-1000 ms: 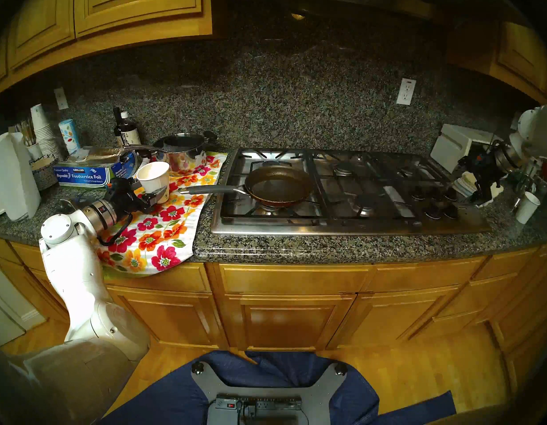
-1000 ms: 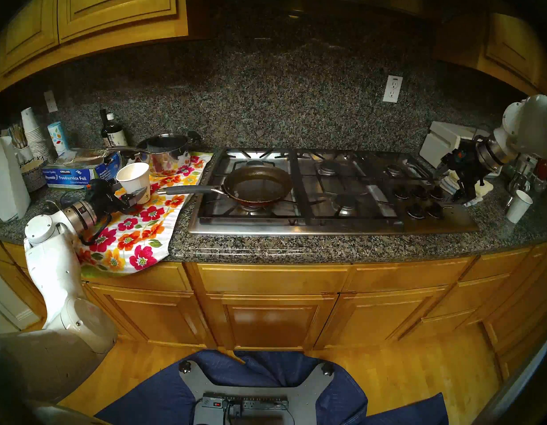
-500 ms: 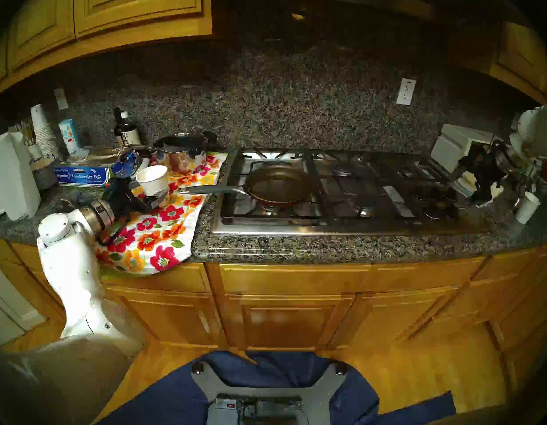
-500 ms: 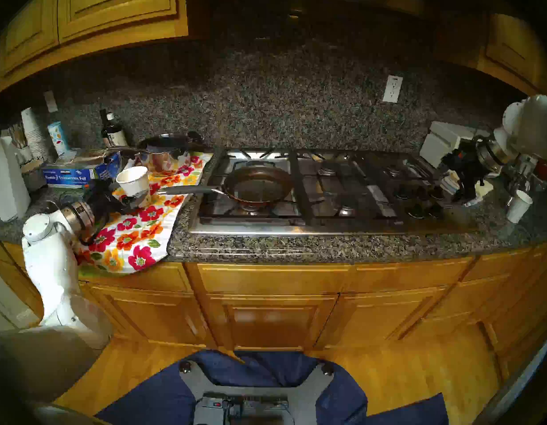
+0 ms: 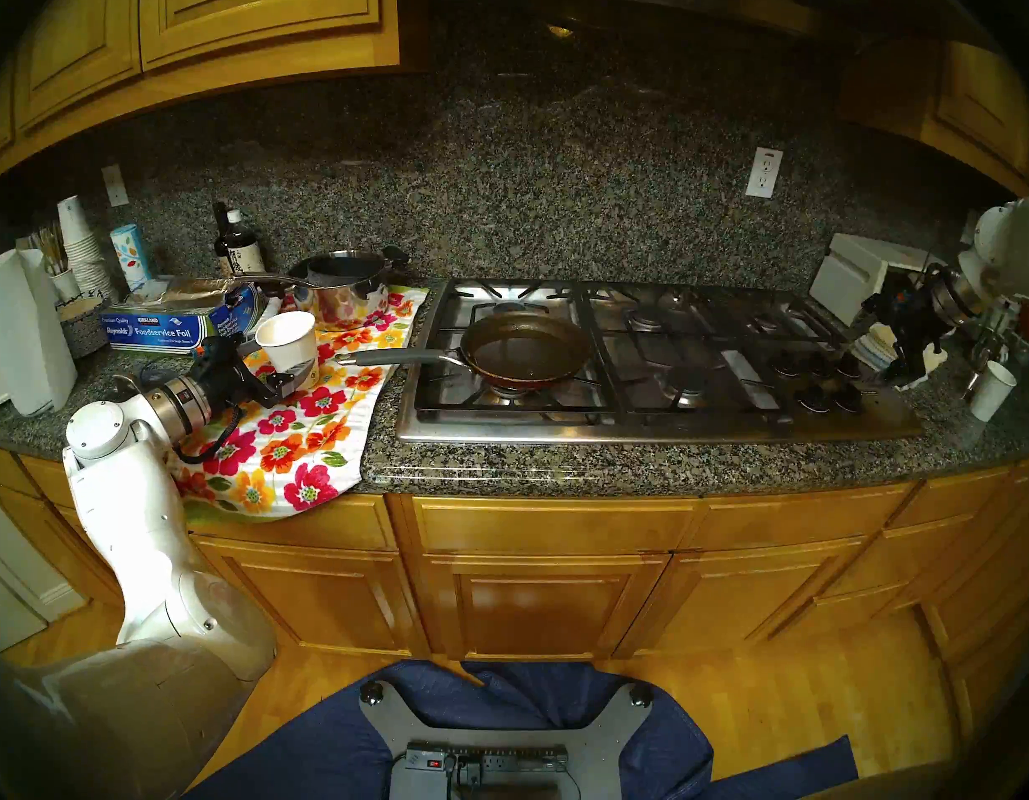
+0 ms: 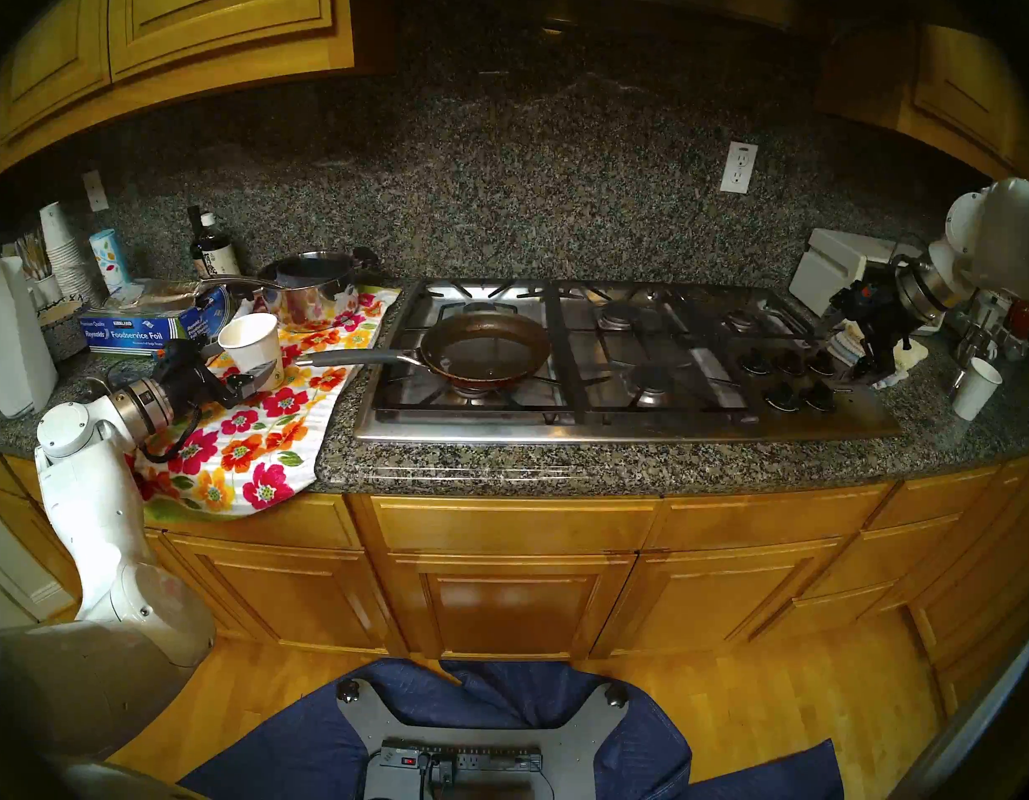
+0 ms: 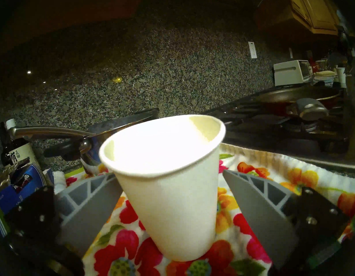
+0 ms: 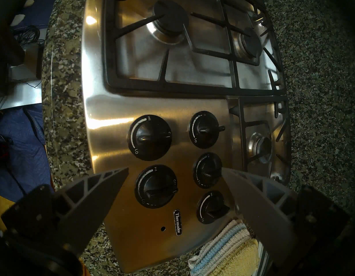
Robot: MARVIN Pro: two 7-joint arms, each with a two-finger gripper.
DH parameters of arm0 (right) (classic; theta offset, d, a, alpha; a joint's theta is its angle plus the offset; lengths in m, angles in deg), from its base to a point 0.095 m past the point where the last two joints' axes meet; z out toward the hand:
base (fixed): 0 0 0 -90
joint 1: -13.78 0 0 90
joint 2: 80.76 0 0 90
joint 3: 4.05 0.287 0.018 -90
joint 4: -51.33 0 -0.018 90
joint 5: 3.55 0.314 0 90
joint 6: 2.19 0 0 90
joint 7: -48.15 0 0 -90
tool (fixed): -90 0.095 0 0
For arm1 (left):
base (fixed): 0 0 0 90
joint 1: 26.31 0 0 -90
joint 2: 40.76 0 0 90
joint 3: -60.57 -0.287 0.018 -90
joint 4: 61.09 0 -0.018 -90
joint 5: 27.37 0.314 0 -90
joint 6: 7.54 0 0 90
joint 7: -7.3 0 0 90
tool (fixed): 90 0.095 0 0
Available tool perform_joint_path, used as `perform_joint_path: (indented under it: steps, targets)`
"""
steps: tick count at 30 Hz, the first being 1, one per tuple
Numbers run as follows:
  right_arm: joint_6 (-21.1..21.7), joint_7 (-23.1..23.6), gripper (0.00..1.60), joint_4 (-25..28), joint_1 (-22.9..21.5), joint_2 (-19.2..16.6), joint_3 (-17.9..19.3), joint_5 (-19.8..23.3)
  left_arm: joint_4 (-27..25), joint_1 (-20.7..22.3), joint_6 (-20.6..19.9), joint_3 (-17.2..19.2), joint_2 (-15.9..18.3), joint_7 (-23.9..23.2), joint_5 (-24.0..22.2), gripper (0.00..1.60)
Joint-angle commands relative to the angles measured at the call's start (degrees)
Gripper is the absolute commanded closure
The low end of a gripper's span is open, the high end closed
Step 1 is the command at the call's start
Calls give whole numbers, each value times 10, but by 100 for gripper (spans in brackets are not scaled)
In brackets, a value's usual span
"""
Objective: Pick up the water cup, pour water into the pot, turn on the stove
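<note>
The left gripper (image 7: 170,192) is sitting level over the floral towel (image 5: 304,435) with its grey fingers (image 7: 89,200) spread apart; the white paper cup (image 7: 168,190) is standing upright on the towel between them, gaps showing on both sides, so nothing is being gripped. Judging by the wet-looking sheen in the frying pan (image 5: 526,348), though the dim head view is making this uncertain, the pour seems done and the cup is being set down.

That leaves lighting the gas cooktop (image 5: 645,423). The right gripper (image 8: 174,182) is hanging above the cluster of black knobs (image 8: 150,137), pointing steeply down, fingers wide and empty, with two knobs lying side by side between the tips. The next move is calling for picking the knob that feeds the burner under the pan, lowering onto it, closing and turning. The pan is resting on the left front grate, well right of the left gripper and well left of the right one.
</note>
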Motion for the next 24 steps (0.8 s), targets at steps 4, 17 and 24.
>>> perform_joint_path:
  steps: [4, 17, 24]
  targets:
    - [-2, -1, 0, -12, -16, 4, -1, -1, -27, 0, 9, 3, 2, 12, 3, 0]
    - [-2, -1, 0, -12, -16, 4, -1, -1, -31, -3, 13, 9, 10, 14, 6, 0]
    - [-1, -1, 0, -12, -16, 4, -1, 0, -56, -11, -2, 15, 7, -7, -3, 0]
